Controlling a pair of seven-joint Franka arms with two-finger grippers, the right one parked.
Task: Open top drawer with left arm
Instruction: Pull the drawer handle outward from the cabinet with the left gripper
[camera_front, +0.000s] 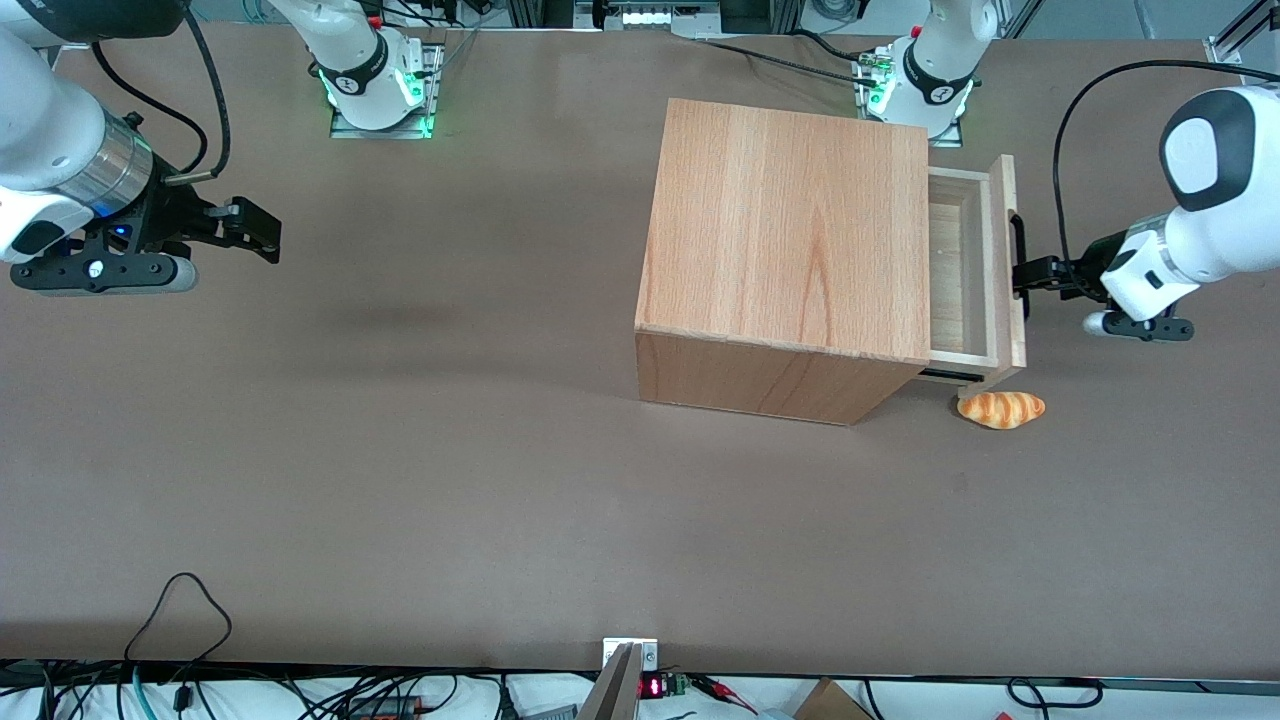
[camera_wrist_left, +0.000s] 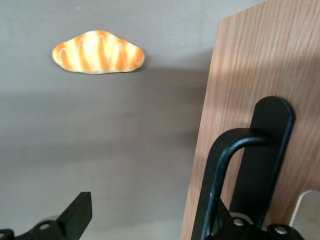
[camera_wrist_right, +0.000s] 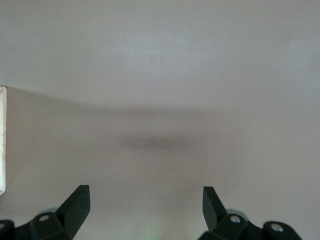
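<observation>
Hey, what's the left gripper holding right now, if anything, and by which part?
Whether the gripper grips cannot be told; it sits at the black handle of the partly open top drawer.

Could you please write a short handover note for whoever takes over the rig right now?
Hand: the left arm's, at the black handle on the top drawer's front panel, one finger open on the table side, the other hooked in at the handle.
Top drawer: pulled partly out of the wooden cabinet; what shows of its pale inside is bare.
Croissant: on the table just in front of the drawer front, nearer the front camera, clear of the drawer.
Done: drawer started open.
Left: probably pull farther, then release the handle.
</observation>
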